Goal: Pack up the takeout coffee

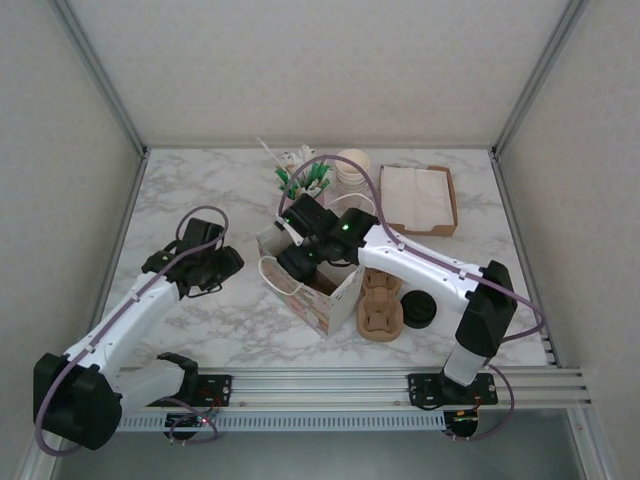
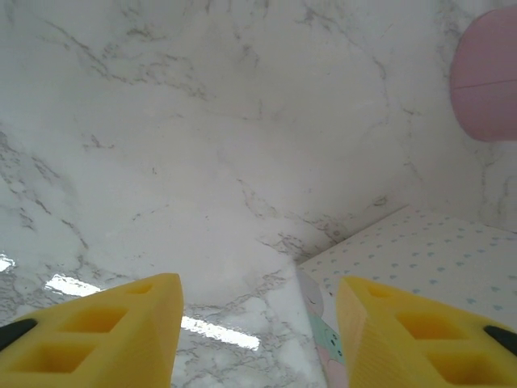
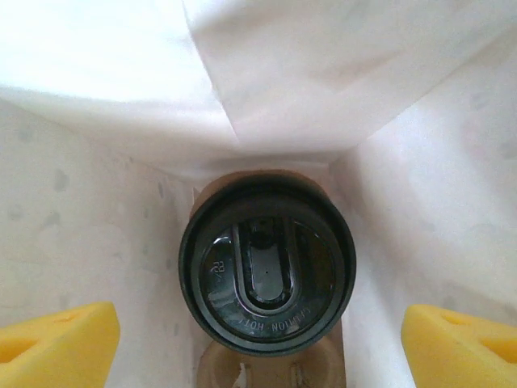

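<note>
In the middle of the marble table stands a white paper bag with pale dots and looped handles, its mouth open upward. The right arm bends over it from the near right, and the right gripper is down inside the bag.

Its wrist camera looks straight down on the takeout coffee. The cup sits upright at the bottom of the bag under its round black lid. White bag walls rise around it, and a little brown cardboard shows at the lid's edge. The two yellow fingers stand wide apart, one on each side of the cup. Neither touches it, and the claw grips nothing.

The left gripper hangs over bare marble just left of the bag. Its yellow fingers are spread as well, with nothing between them. A corner of the dotted bag shows at the right of its wrist view.

Just right of the bag, on the near side, lies a brown cardboard cup carrier. A loose black lid lies just beside it on the right. Farther back there is a stack of cream cups, with a cluster of green-tipped sticks to its left. A brown tray of white napkins sits at the far right.
</note>
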